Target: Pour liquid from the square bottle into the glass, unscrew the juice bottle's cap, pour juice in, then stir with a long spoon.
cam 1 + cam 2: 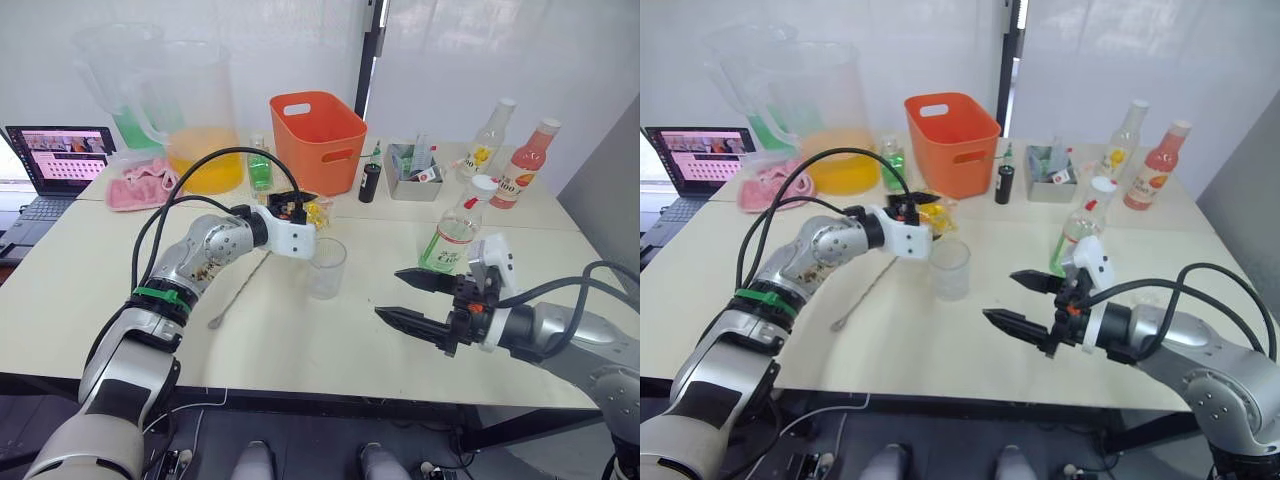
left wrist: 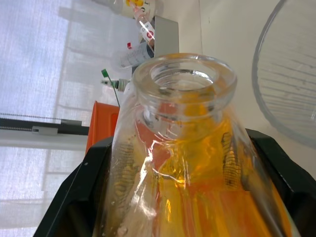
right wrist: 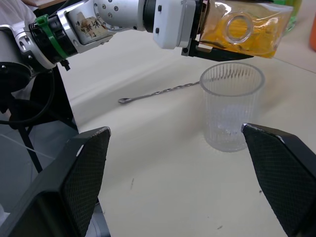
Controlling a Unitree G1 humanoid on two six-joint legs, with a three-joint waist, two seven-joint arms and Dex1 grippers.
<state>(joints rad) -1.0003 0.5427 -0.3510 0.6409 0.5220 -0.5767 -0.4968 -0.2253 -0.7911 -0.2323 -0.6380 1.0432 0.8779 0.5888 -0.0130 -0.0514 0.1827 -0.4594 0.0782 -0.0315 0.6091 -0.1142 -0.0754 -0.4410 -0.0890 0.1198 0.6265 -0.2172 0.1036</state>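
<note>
Left hand (image 1: 300,212) tipping square bottle (image 3: 244,28) over glass (image 1: 327,267), right hand (image 1: 410,297) beside

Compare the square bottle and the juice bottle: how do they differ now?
The square bottle is held tipped by the left gripper above the glass; the juice bottle stands upright on the table. The square bottle is uncapped with orange liquid; the juice bottle is capped, green-labelled. Both are clear.

One glass (image 1: 327,267), one long spoon (image 1: 238,291), six bottles (image 1: 455,226).
</note>
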